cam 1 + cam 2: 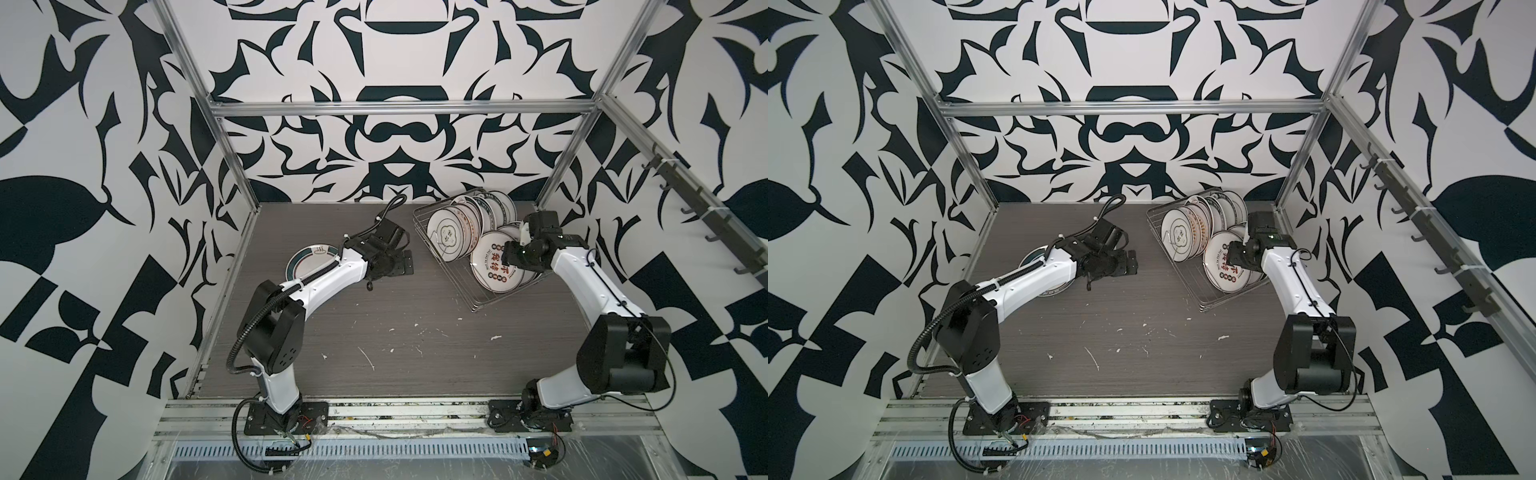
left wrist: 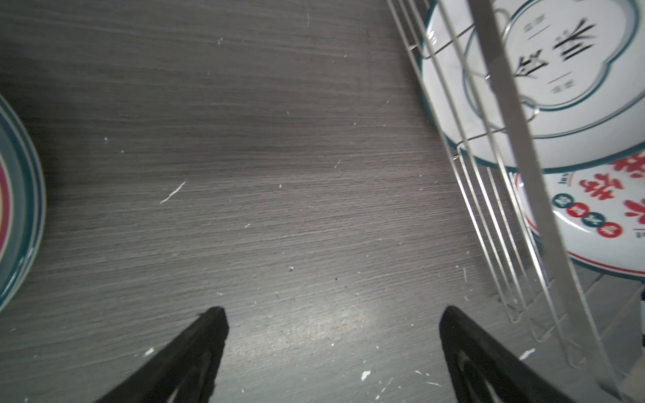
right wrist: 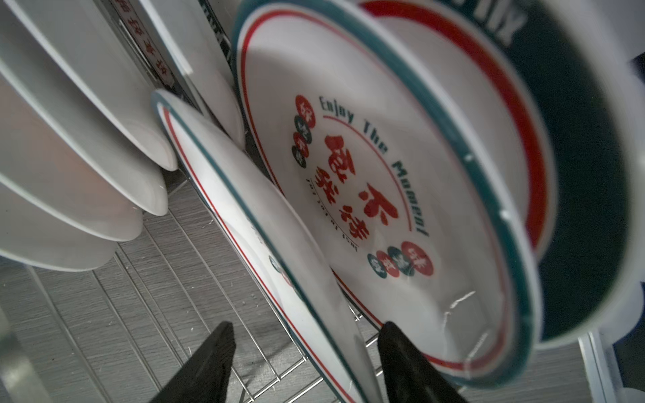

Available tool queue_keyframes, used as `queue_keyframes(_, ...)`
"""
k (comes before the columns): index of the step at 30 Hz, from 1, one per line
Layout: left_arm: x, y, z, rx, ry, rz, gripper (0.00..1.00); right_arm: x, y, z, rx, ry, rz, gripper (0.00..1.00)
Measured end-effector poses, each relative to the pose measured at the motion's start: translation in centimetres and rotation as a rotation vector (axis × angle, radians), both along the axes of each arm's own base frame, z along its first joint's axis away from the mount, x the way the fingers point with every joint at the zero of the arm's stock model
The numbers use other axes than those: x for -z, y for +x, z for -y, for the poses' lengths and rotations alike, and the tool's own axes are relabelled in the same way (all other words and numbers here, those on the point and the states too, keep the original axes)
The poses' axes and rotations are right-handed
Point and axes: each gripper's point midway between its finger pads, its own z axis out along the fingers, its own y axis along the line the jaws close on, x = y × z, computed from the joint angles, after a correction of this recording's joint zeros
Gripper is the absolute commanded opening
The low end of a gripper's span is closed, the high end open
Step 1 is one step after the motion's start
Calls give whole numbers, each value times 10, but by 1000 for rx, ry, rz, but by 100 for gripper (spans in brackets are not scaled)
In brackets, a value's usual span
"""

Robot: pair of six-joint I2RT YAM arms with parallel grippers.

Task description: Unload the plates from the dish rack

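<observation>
White ceramic, teal-edged: the front plate (image 3: pixel 251 195) stands on edge in the dish rack (image 1: pixel 446 266), rim running between my right fingers (image 3: pixel 209 359), which are parted, not yet clamped. Beside the rack, my left fingers (image 2: pixel 202 342) gape wide, empty.

We count one rack (image 1: pixel 453 277) and two arms, a left arm (image 1: pixel 324 279) and a right arm (image 1: pixel 582 276). On the bench (image 1: pixel 374 332) outside the rack we see one plate (image 1: pixel 309 257) lying flat, partly under the left arm, and we cannot tell whether others lie beneath it. In the rack the plates (image 1: pixel 484 214) stand in two rows: about six overlapping ones in the far row, starting with the cloud plate (image 1: pixel 446 239), and at least four in the near row, starting with the lettered plate (image 1: pixel 494 266), too crowded for an exact total.
</observation>
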Motion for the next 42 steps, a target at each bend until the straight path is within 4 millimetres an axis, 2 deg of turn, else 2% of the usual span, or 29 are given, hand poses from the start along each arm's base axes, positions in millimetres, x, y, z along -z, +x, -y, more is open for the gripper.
queue_keyframes(3, 9, -3, -6, -5, 26, -8, 99, 7, 2, -1, -15, 5, -7, 58)
queue_keyframes(7, 10, -2, -10, -3, 52, -1, 99, 12, 4, 0, -28, 10, -9, 46)
queue_keyframes(19, 17, -5, -32, -23, 148, -19, 99, 14, 4, -4, -95, 1, -9, 11)
queue_keyframes(24, 15, -6, -36, -30, 162, -19, 99, 9, -1, -13, -127, 10, -10, 4)
queue_keyframes(26, 13, -5, -40, -36, 169, -15, 99, 3, -6, -12, -124, 6, -5, 0)
queue_keyframes(35, -14, -1, -65, -77, 211, 45, 99, -46, -30, -9, -69, 18, 63, 0)
queue_keyframes(38, -28, 3, -82, -108, 226, 67, 99, -71, -37, -9, -66, 13, 114, 0)
queue_keyframes(42, -53, 7, -113, -180, 219, 106, 99, -114, -45, -13, -68, 29, 237, 0)
